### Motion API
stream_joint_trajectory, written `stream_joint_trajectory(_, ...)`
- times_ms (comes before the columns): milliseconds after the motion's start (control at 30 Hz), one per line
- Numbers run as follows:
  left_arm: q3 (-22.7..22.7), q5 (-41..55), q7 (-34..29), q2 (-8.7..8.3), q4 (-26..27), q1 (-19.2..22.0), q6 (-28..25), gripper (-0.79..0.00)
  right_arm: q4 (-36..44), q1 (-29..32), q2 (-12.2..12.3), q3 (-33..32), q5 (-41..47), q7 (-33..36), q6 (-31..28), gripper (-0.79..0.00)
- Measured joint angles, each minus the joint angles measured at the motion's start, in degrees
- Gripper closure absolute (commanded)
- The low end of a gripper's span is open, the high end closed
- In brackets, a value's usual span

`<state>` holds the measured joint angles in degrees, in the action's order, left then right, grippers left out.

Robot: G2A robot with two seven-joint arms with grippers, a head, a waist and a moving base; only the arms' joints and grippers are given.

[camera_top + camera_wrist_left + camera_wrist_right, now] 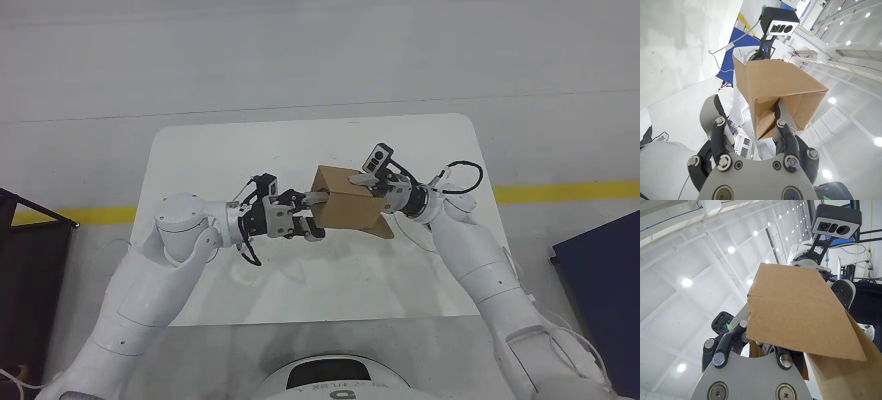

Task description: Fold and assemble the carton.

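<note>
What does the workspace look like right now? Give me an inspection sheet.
Surface: white table under both arms.
Job's things: carton held over the table between the arms, one end open.
Clutter: nothing seen.
Grippers: left gripper open, one finger inside the carton's open end; right gripper shut on the carton's other side.
Cables: black cable looped at the right wrist; white cable by the right arm.
Surroundings: yellow floor line; blue panel beside the table.
</note>
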<state>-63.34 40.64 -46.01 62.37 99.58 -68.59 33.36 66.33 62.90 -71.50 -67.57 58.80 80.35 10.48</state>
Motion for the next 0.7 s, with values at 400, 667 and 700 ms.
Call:
stream_joint_trajectory(400,-10.61,2.15,0.59,-1.90,3.68,-5.70,-1.22,-0.785,-2.99,-1.52,0.01,-0.60,1.25,-1.35,0.31,0.000)
stream_joint_trajectory(667,-19.73,9.99,0.96,-2.59,2.26,-10.93,-4.31,-0.785,-3.17,-1.55,0.02,-0.65,1.31,-1.52,0.48,0.000)
stream_joint_trajectory(700,-20.75,11.16,0.93,-2.63,1.55,-11.41,-4.82,-0.785,-3.17,-1.55,0.02,-0.65,1.31,-1.52,0.48,0.000)
